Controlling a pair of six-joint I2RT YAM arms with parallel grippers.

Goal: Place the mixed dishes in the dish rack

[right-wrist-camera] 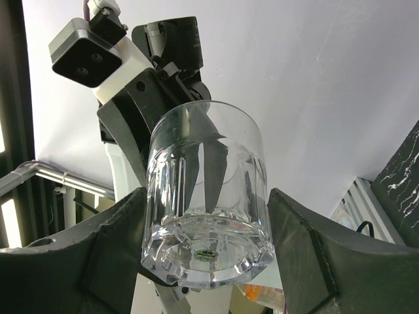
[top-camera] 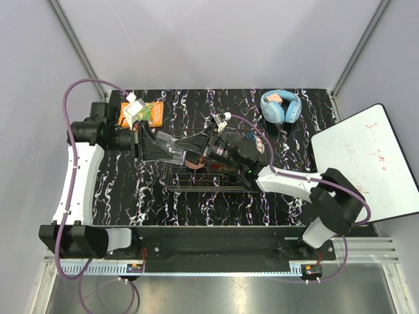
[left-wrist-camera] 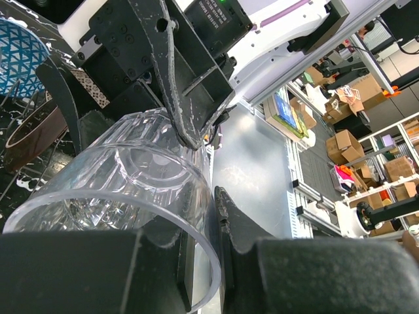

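A clear glass tumbler [top-camera: 169,149] with a thick faceted base is held on its side above the left end of the dark wire dish rack [top-camera: 171,185]. My left gripper [top-camera: 156,145] is shut on its rim, one finger inside and one outside [left-wrist-camera: 208,208]. My right gripper [top-camera: 196,149] is closed, with its fingers [right-wrist-camera: 111,242] against either side of the glass base [right-wrist-camera: 208,248]. A salmon-pink dish [top-camera: 194,162] sits in the rack under the arms. A blue patterned bowl [left-wrist-camera: 16,55] and a brown-beige dish [left-wrist-camera: 33,134] show in the left wrist view.
An orange-green book [top-camera: 144,113] lies at the back left, right behind the left wrist. Light blue headphones [top-camera: 281,106] lie at the back right. A whiteboard [top-camera: 366,163] overhangs the table's right edge. The right arm stretches across the rack.
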